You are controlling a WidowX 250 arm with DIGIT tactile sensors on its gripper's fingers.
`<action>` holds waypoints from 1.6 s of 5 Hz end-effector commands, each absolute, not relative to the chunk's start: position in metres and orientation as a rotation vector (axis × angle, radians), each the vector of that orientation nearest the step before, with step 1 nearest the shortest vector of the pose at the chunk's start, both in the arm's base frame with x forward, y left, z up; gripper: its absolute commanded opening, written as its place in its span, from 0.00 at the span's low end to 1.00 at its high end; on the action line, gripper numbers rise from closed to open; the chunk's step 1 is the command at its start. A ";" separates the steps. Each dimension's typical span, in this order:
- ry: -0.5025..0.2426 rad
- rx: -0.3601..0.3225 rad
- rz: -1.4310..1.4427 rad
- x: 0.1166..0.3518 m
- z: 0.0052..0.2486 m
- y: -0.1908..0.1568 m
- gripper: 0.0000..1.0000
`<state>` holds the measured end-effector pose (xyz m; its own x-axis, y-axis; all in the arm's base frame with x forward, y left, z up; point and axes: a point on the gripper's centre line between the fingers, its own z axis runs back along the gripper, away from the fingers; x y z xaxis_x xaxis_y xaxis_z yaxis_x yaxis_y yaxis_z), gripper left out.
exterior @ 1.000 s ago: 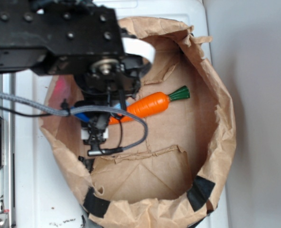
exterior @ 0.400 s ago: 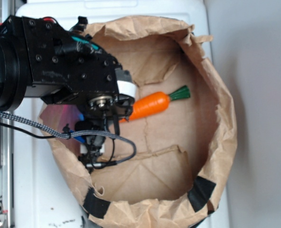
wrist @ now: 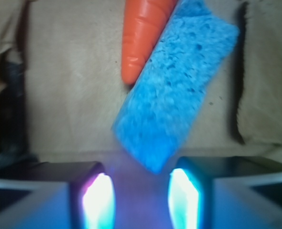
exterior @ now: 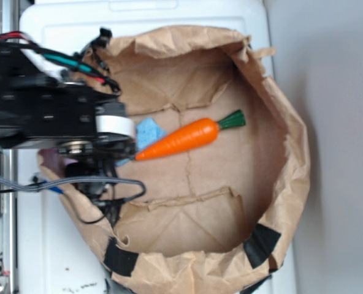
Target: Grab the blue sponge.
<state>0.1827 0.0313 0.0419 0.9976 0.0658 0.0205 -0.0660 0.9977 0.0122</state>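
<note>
We see the sponge [wrist: 176, 83], a light-blue porous block lying tilted on the floor of the paper bag [exterior: 279, 177] near its left wall, touching the carrot [wrist: 142, 36]. The gripper [wrist: 141, 198] hovers just before it, fingers apart, holding nothing.

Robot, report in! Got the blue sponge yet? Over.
Tool open, empty. Blue sponge just ahead, on the paper bag floor, not grabbed. Carrot lies against its side.

Blue sponge [wrist: 175, 90] — porous rectangular block, lying tilted, touching carrot [wrist: 142, 36] tip.
</note>
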 end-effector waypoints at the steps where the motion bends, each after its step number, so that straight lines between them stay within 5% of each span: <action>1: -0.107 -0.028 0.109 0.163 0.084 0.035 0.00; 2: -0.069 -0.079 0.153 0.212 0.110 0.029 0.45; 3: -0.072 -0.078 0.187 0.240 0.111 0.034 1.00; 8: -0.078 -0.022 0.161 0.275 0.061 0.033 1.00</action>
<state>0.2637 0.0350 0.0497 0.9846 0.1738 0.0180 -0.1733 0.9845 -0.0259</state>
